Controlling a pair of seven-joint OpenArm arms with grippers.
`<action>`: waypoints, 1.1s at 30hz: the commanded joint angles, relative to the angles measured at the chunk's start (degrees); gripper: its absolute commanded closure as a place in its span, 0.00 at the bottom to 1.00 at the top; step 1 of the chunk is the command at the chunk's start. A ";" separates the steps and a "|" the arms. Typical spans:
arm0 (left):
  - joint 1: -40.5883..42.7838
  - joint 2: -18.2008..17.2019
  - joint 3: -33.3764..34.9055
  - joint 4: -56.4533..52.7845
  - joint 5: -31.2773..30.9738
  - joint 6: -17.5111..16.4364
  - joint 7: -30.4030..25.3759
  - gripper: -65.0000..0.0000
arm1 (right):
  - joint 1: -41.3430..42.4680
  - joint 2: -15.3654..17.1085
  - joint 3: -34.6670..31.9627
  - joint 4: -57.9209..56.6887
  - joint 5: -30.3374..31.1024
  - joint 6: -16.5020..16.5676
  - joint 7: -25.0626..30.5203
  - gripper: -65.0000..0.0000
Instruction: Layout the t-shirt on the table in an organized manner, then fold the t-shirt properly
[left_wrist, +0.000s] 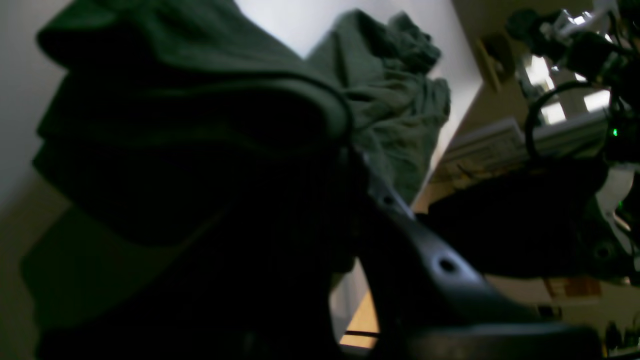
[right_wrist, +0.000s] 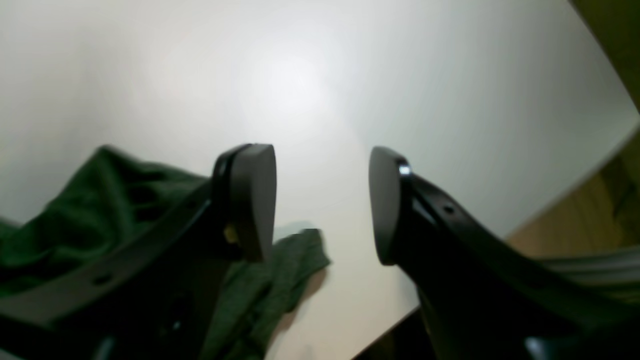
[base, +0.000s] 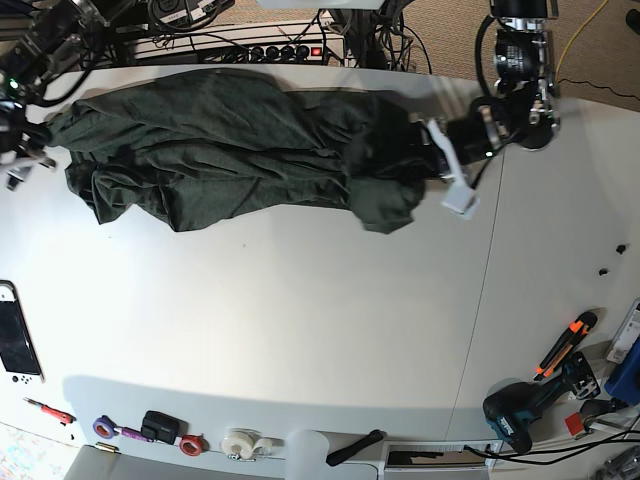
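The dark green t-shirt (base: 220, 150) lies rumpled in a long band across the far part of the white table (base: 300, 330). At its right end my left gripper (base: 420, 150) is buried in the cloth. In the left wrist view the t-shirt (left_wrist: 390, 100) bunches over the left gripper (left_wrist: 345, 150), which is shut on a fold; only one finger (left_wrist: 400, 220) shows. My right gripper (base: 28, 140) hovers at the shirt's left end. In the right wrist view the right gripper (right_wrist: 322, 200) stands open with nothing between its fingers, above the table (right_wrist: 300, 75), with the t-shirt (right_wrist: 100, 200) under its left finger.
A thin seam (base: 478, 300) crosses the table on the right. A drill (base: 515, 415) and an orange-handled tool (base: 565, 340) lie at the near right. Tape rolls (base: 240, 440) line the near edge, a handheld console (base: 15, 345) the left edge. Cables and a power strip (base: 250, 50) run behind.
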 joint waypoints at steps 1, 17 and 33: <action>-1.11 0.57 1.01 1.07 -1.57 -0.57 -1.09 1.00 | 0.31 1.14 1.73 0.55 1.44 -0.39 1.86 0.55; -8.90 7.28 24.37 0.94 18.34 7.15 -10.54 1.00 | 0.33 1.27 6.16 -15.76 5.01 0.74 5.35 0.55; -9.86 7.91 40.00 0.94 37.59 14.10 -20.90 0.96 | 0.37 1.27 6.16 -15.82 5.86 1.97 5.38 0.55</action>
